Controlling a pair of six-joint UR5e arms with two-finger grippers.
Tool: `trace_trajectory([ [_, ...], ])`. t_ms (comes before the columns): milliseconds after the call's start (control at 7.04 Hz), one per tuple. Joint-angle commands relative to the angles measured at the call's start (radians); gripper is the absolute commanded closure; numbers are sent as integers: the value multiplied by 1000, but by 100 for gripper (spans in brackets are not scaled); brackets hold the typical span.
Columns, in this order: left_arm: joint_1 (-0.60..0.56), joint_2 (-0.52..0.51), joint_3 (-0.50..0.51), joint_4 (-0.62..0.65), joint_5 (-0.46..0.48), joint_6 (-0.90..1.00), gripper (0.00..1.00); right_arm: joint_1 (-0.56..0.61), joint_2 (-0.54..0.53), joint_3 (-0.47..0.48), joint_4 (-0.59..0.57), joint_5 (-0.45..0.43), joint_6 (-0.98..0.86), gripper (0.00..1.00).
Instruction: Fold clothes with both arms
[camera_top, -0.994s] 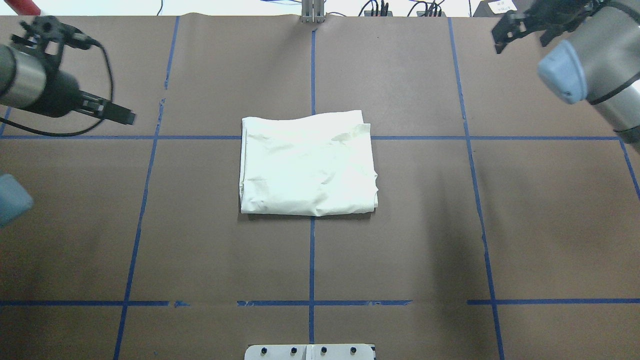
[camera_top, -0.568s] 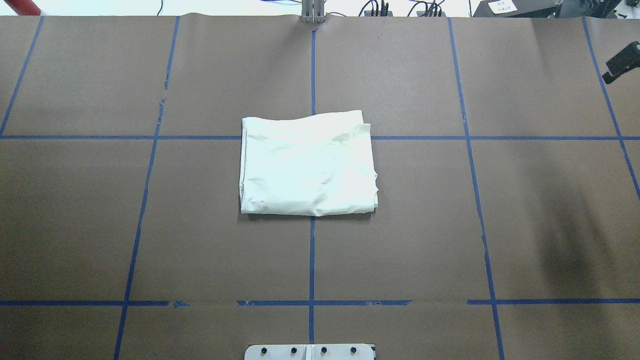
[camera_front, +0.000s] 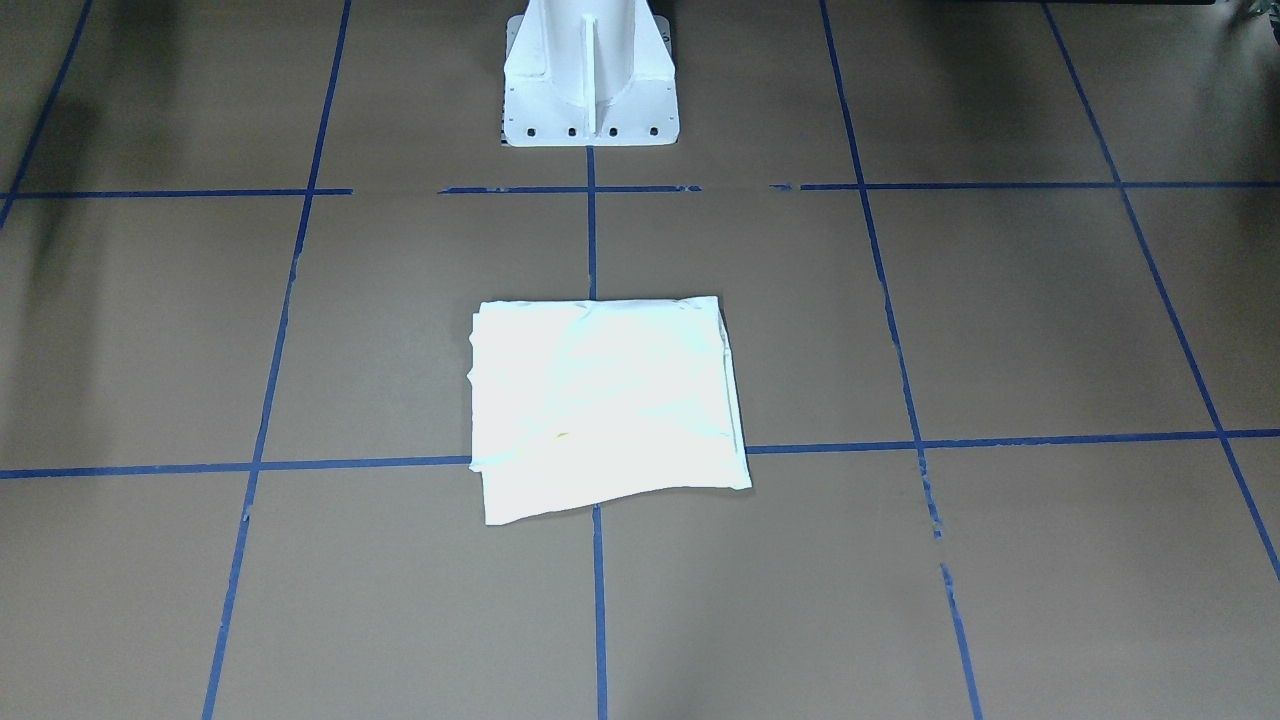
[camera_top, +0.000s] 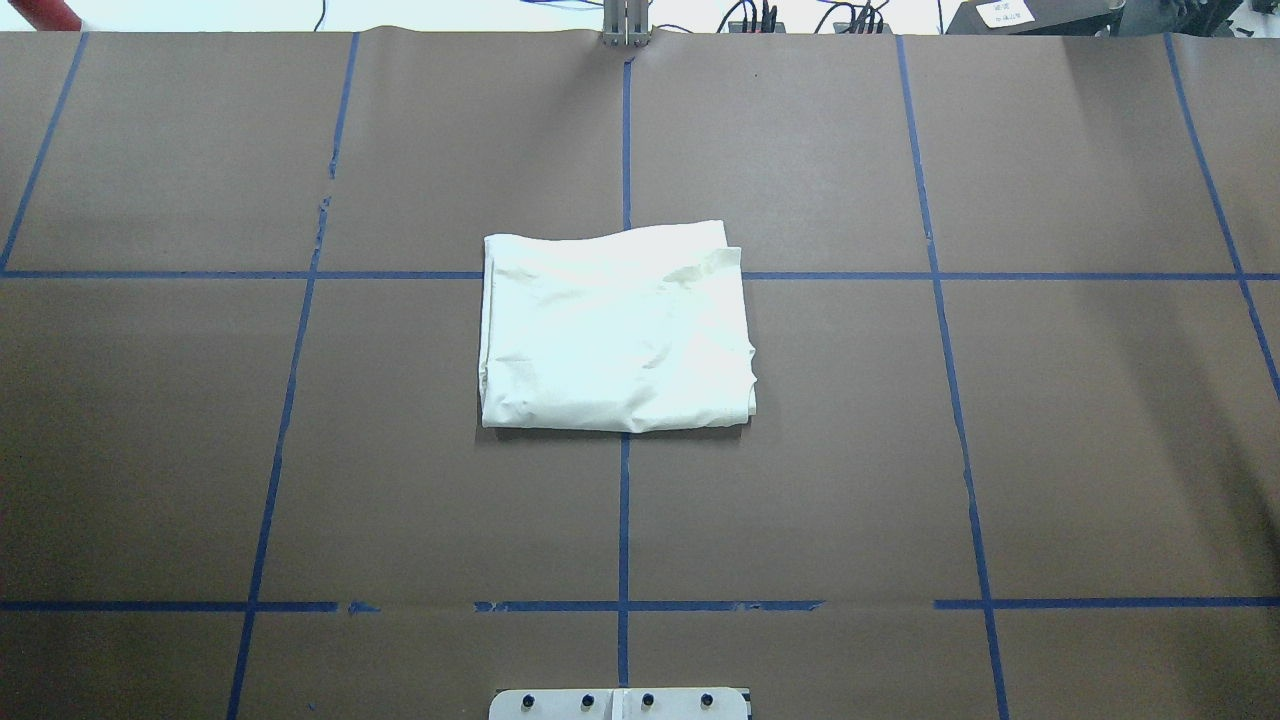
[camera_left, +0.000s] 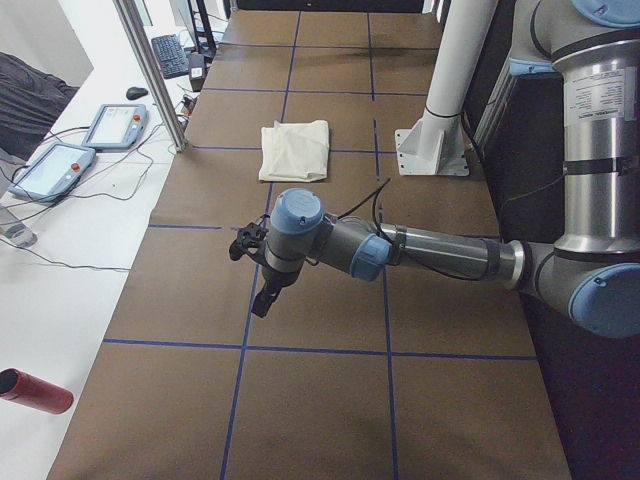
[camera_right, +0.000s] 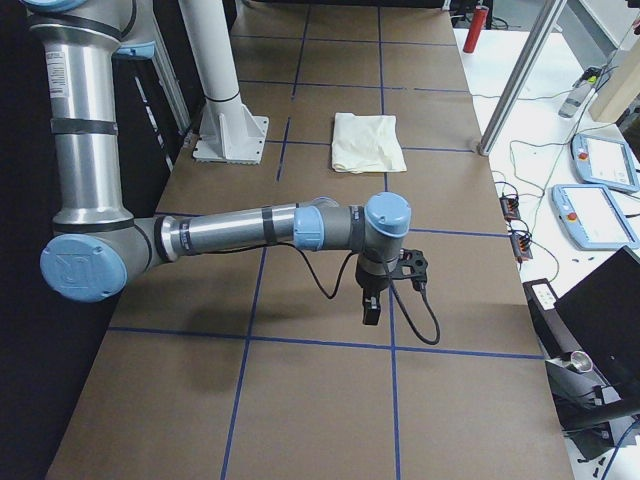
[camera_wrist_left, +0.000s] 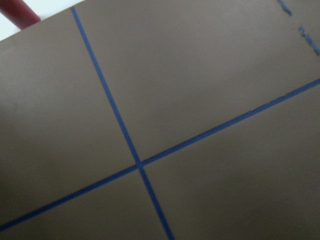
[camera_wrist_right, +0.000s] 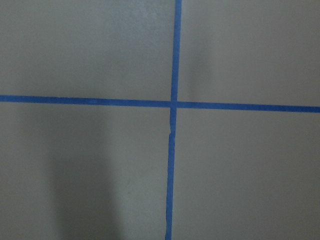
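The left gripper and right gripper have left your overhead view, hovering well off the T-shirt; both are empty, but you cannot tell whether they are open or closed; it stays folded, centred on the table, open room round every edge.

Overhead and front cameras face oppositely, sharing the shirt.

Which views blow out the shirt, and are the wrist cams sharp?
Overhead exterior and exterior front-facing: the shirt is overexposed, its creases faint, with a cool tint. Exterior left and exterior right: it reads cream, with folds visible. Left wrist-mounted: soft, the blue tape has blurred edges. Right wrist-mounted: the tape is fairly crisp, with a dim shadow at lower left.
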Motion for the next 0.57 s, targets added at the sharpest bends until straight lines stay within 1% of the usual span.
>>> trace_trajectory([
  [0,-46,2,74,111,-36,7,0,17,-60,37,2,15,2,0],
  [142,-47,-42,75,223,-40,8,0,16,-62,28,2,12,4,0],
  [426,-47,-42,72,233,-41,8,0,16,-59,-8,2,9,13,0],
])
